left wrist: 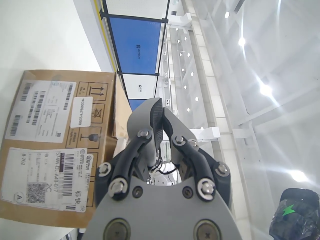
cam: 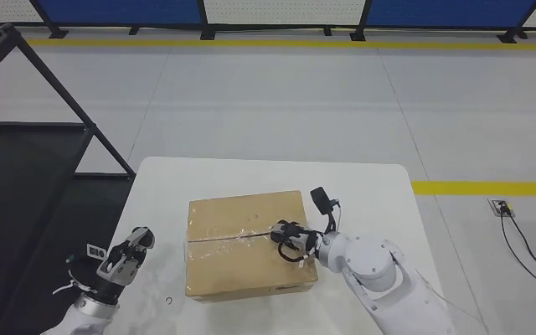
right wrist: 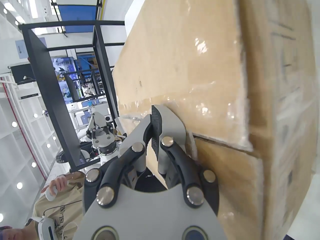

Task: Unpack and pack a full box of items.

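Observation:
A brown cardboard box (cam: 243, 243) stands shut in the middle of the white table (cam: 251, 176), with clear tape along the seam across its top. My right gripper (cam: 285, 233) lies over that seam near the box's right end. In the right wrist view it (right wrist: 155, 116) is shut, its tips against the taped seam of the box (right wrist: 187, 51); I cannot tell whether tape is pinched. My left gripper (cam: 141, 239) is at the table's front left corner, apart from the box. It (left wrist: 162, 112) is shut on nothing and faces the labelled side of the box (left wrist: 50, 138).
A black metal frame (cam: 50, 151) stands left of the table. A small ring (cam: 168, 300) lies on the table in front of the box's left corner. Bare tabletop lies behind the box and on both sides of it.

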{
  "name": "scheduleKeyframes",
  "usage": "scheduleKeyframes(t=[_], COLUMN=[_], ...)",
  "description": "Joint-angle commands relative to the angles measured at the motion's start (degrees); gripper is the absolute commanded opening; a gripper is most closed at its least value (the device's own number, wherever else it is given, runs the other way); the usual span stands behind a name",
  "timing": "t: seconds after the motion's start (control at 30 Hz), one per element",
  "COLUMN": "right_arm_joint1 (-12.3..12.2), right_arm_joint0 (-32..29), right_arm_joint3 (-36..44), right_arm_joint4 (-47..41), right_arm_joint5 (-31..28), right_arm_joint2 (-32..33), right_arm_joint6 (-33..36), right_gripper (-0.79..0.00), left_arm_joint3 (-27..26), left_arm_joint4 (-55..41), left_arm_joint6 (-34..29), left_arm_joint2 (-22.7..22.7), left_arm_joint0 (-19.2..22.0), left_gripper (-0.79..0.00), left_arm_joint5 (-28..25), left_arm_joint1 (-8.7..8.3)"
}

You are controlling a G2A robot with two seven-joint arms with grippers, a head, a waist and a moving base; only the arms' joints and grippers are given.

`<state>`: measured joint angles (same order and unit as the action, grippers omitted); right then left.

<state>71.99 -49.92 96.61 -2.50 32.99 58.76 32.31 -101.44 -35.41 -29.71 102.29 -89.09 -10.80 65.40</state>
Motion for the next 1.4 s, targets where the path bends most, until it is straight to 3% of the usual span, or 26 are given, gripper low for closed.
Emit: scheduleKeyframes(t=[0.0,0.23,0.43,1.0,1.37], right_arm_joint1=[0.01,-0.39,0.47,7.01,11.02], right_arm_joint0=[-0.12,-2.02,-0.51,12.42,17.52], right_arm_joint3=[0.20,2.32,1.05,-12.24,-17.93], right_arm_joint4=[-0.09,-0.13,-1.10,-6.62,-8.58], right_arm_joint5=[0.58,2.00,1.84,0.77,-0.73], right_arm_joint2=[0.34,2.61,-0.36,-15.81,-21.48], right_arm_joint6=[-0.46,-0.99,-2.20,-5.98,-6.91], right_gripper=[-0.785,-0.785,-0.785,-0.785,-0.785], left_arm_joint3=[-0.23,-0.69,-0.77,-0.02,1.37], left_arm_joint4=[-0.08,-0.41,-1.02,-4.59,-5.83], left_arm_joint6=[-0.11,-0.83,-1.34,-2.16,-3.03], left_arm_joint2=[0.20,1.00,1.57,4.96,5.73], left_arm_joint0=[-0.25,-0.87,-0.75,-1.60,-1.51], left_gripper=[-0.748,-0.754,-0.754,-0.760,-0.760], left_arm_joint5=[-0.11,-0.36,-0.43,-1.91,-2.24], left_arm_joint1=[0.01,0.03,0.04,0.17,0.27])
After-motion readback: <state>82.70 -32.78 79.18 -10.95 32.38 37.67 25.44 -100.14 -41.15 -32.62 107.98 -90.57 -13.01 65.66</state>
